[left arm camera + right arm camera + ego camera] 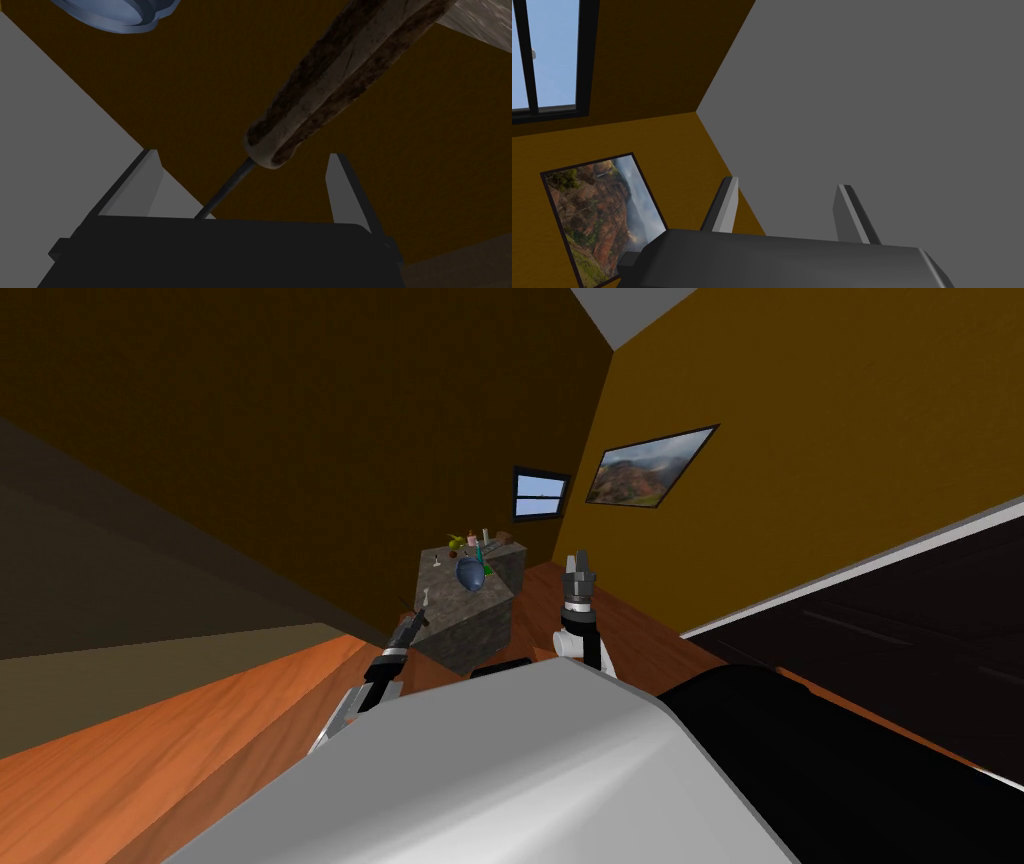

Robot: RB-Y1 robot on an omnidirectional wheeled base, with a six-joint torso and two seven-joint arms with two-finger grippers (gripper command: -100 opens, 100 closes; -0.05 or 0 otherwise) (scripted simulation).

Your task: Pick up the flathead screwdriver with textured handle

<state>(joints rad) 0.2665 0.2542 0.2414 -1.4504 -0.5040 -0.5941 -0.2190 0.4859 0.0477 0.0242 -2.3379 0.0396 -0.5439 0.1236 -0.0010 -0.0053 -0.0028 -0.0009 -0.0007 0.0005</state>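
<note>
The screwdriver [340,75] has a worn, grooved brown and beige handle and a thin dark shaft [227,187]. In the left wrist view the shaft points down between the fingers of my left gripper [245,172], which is open and touches neither side of it. In the head view the screwdriver [425,596] is a small pale shape at the near left corner of the grey stone table [470,623], with my left gripper [413,624] just below it. My right gripper [578,565] is raised to the right of the table, open and holding nothing [787,200].
A blue bowl [470,574] stands on the table just beyond the screwdriver and appears close by in the left wrist view [115,12]. Several small items [472,540] crowd the table's far end. Wooden floor surrounds the table, and a black area [900,618] lies to the right.
</note>
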